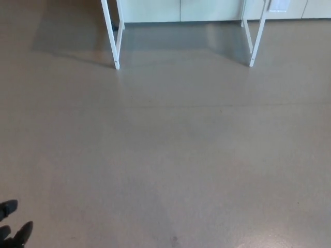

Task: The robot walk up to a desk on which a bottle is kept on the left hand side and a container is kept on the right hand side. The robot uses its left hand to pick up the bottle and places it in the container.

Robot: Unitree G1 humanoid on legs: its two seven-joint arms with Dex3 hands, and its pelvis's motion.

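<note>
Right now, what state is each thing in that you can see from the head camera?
Desk legs: upright on the floor, only the lower parts showing.
Floor: bare between robot and desk.
Left hand: low at the picture's corner, holding nothing visible.
Bottle, container, right hand: not in view.

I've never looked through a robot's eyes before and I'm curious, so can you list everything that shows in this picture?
Floor: one, grey-beige, smooth and slightly glossy, fills nearly the whole view.
Desk legs: two sets, white, at the top; left legs and right legs stand on the floor. The desk top is out of view, so no bottle or container shows.
Wall or cabinet panels: pale, along the top edge behind the legs.
Shadow: one, darker patch on the floor at upper left.
Left hand: one, black, only fingertips at the bottom left corner.
Right hand: not in view.
</note>
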